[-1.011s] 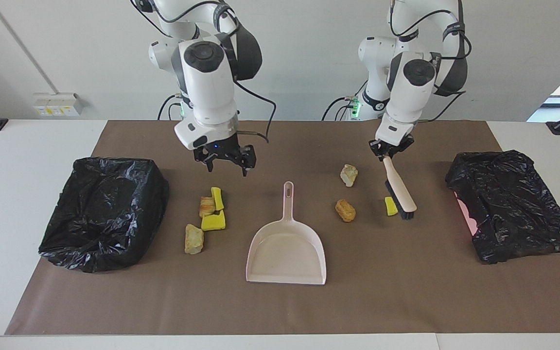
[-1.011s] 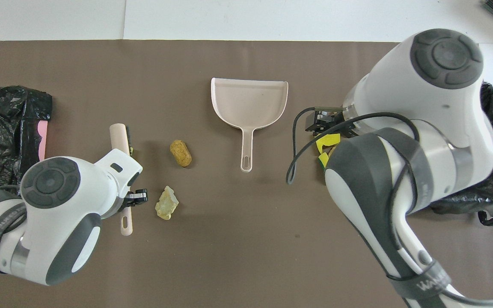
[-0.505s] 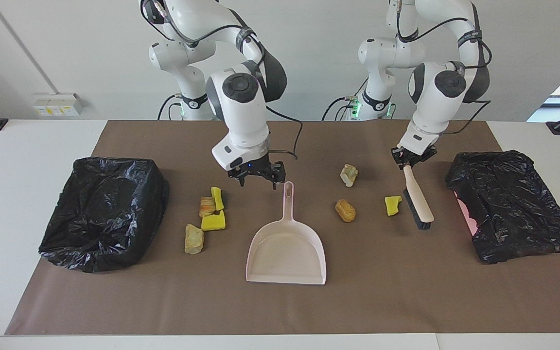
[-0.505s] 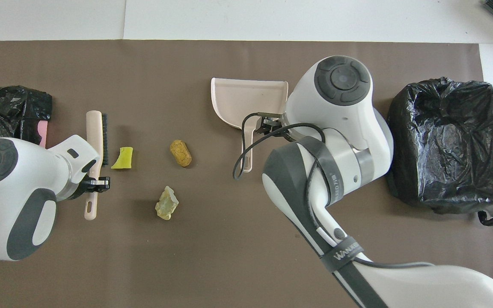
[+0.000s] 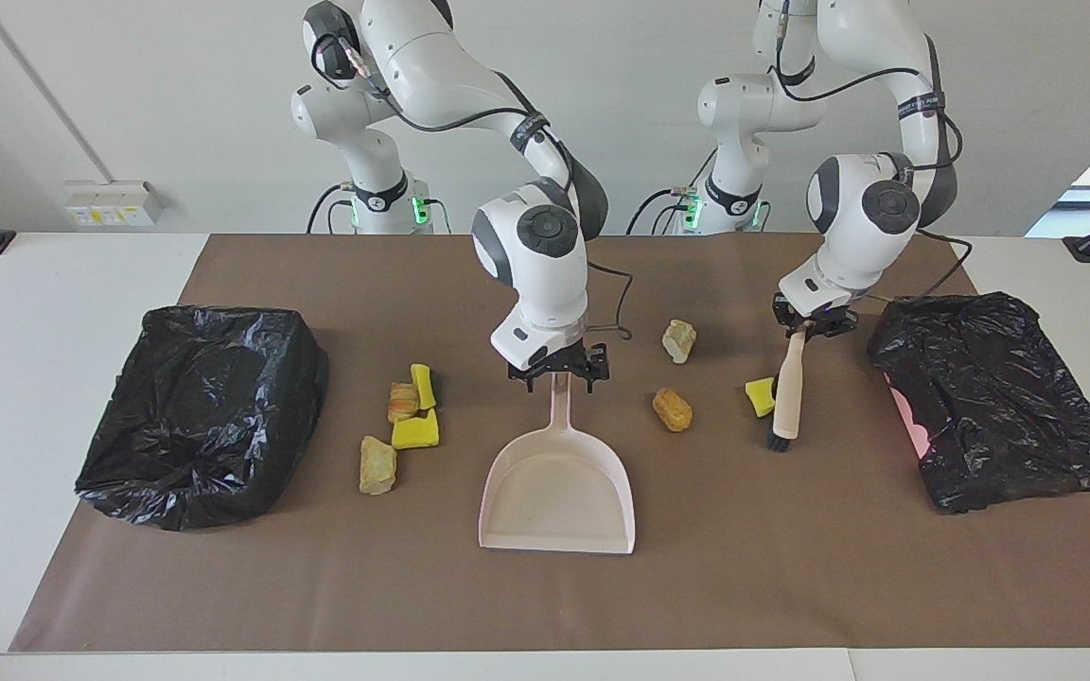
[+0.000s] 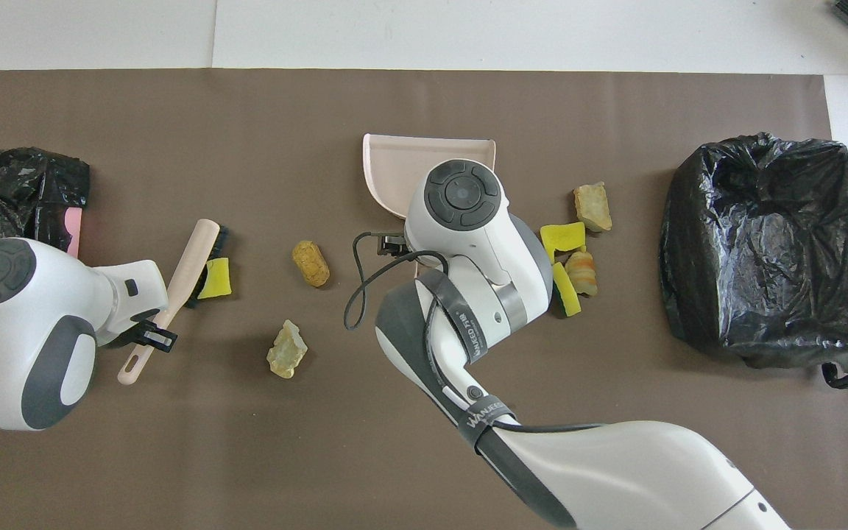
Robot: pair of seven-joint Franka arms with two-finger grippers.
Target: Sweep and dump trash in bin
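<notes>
The pale pink plastic dustpan [image 5: 556, 487] lies flat on the desk, its long handle pointing toward the robots. The right claw [image 5: 557, 371] hangs spread directly over the handle's tip, having crossed there from above the cluster of yellow and tan scraps [image 5: 403, 426] beside the dustpan toward the right arm's end. The left claw [image 5: 808, 326] pinches the cream-handled black-bristled brush [image 5: 786, 397], now swung steeper, bristles against a yellow scrap [image 5: 759, 396] beside the dustpan toward the left arm's end.
</notes>
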